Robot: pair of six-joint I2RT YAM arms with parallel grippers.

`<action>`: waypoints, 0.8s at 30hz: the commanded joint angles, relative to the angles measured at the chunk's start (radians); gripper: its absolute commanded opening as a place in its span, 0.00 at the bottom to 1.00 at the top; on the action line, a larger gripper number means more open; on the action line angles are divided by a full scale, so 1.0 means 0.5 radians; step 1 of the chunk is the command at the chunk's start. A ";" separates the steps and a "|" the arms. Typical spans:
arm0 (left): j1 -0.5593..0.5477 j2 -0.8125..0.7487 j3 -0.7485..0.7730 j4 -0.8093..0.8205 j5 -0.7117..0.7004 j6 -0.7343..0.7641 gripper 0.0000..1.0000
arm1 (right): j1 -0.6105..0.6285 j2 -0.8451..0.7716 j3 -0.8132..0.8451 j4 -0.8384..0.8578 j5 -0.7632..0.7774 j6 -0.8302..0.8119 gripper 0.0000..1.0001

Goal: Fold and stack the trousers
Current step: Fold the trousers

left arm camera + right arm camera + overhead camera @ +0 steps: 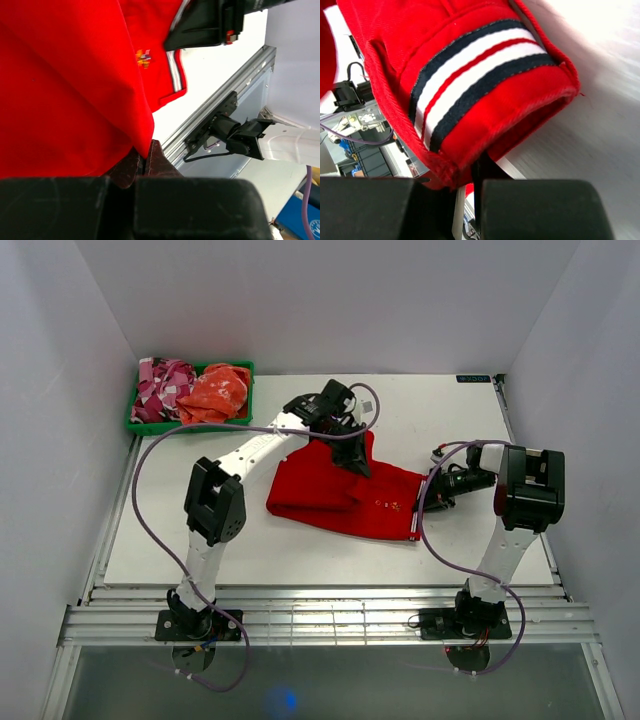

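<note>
Red cloth across the middle of the white table (480,430), seen from above: the trousers (330,490), bunched into a slanting band with the far edge lifted. Pinched at that raised edge by the left gripper (355,462), closed tight on the fabric. Met at the right-hand end by the right gripper (425,498), lying low over the tabletop, tips right at the striped end. In the far left corner, a green bin (135,425) holding a pink-and-white garment (160,385) and an orange garment (218,392), well apart from the red cloth.

From the left wrist: the trousers (65,90) hanging as a broad red sheet, one fold clamped between the dark fingertips (157,162) with no gap left. Small coloured emblem (143,56) close to a white-striped edge.

From the right wrist: a striped band (470,75) of navy, white and red wrapped round the open end of the trousers (420,25), resting on the table. Lower red hem nipped between the closed fingers (482,170).
</note>
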 commanded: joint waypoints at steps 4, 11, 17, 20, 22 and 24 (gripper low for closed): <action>-0.191 0.147 0.187 0.201 0.122 -0.250 0.00 | 0.039 -0.021 0.012 0.060 -0.102 0.042 0.08; -0.332 0.288 0.329 0.326 0.085 -0.382 0.00 | 0.058 -0.042 -0.043 0.076 -0.147 0.051 0.08; -0.406 0.347 0.350 0.379 0.064 -0.456 0.00 | 0.070 -0.061 -0.074 0.088 -0.169 0.063 0.08; -0.427 0.362 0.329 0.391 0.067 -0.493 0.00 | 0.076 -0.064 -0.080 0.097 -0.178 0.069 0.08; -0.430 0.384 0.332 0.415 0.073 -0.505 0.00 | 0.076 -0.064 -0.080 0.113 -0.181 0.076 0.08; -0.439 0.393 0.329 0.428 0.094 -0.527 0.00 | 0.076 -0.067 -0.086 0.116 -0.184 0.085 0.08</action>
